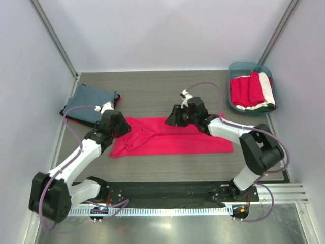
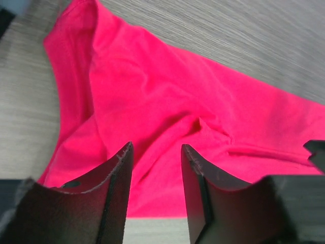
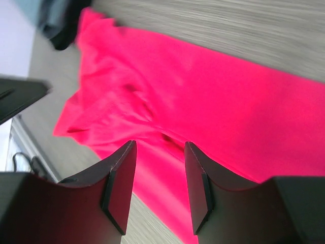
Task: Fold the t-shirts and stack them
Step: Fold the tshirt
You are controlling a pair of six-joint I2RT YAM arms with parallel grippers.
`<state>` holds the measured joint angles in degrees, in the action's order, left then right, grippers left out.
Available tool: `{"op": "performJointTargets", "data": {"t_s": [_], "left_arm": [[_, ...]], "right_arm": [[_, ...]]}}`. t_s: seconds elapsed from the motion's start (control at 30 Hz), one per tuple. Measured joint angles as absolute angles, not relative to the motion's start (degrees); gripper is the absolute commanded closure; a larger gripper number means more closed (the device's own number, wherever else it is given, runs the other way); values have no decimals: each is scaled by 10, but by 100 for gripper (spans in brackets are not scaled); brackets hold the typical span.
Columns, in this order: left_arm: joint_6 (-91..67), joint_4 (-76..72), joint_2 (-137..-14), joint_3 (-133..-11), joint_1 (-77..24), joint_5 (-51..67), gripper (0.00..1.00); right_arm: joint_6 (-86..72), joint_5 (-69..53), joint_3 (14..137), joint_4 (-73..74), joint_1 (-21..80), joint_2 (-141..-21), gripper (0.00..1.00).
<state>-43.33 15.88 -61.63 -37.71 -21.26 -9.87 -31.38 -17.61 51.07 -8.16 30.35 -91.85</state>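
Observation:
A crimson-red t-shirt (image 1: 177,138) lies folded into a long band across the middle of the table, with its left end rumpled. My left gripper (image 1: 126,129) hovers over that rumpled left end and is open; the left wrist view shows red t-shirt (image 2: 167,96) cloth under the empty gap of my left gripper (image 2: 156,155). My right gripper (image 1: 169,121) stands open at the band's far edge, near its middle. In the right wrist view the right gripper (image 3: 160,152) holds nothing, and the red t-shirt (image 3: 223,101) lies below. A folded slate blue-grey t-shirt (image 1: 90,103) rests at the back left.
A teal tub (image 1: 244,64) at the back right holds rolled red and white shirts (image 1: 251,90). Something dark and red shows under the blue-grey shirt's near edge. The blue-grey shirt (image 3: 53,20) also shows at the top left of the right wrist view. White walls close in three sides.

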Motion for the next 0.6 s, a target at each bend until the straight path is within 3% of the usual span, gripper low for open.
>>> {"op": "performJointTargets", "data": {"t_s": [0.17,0.43,0.6], "left_arm": [[-434,135,-724,-420,-199,-73,62],[-447,118,-819,-423,-177,-71,84],[-456,119,-855,-423,-139,-72,85]], "right_arm": [[-301,-223,590,-116,352,-1006,52],[-287,-285,714,-139,386,-1142,51],[-277,-306,761,-137,398,-1205,51]]}}
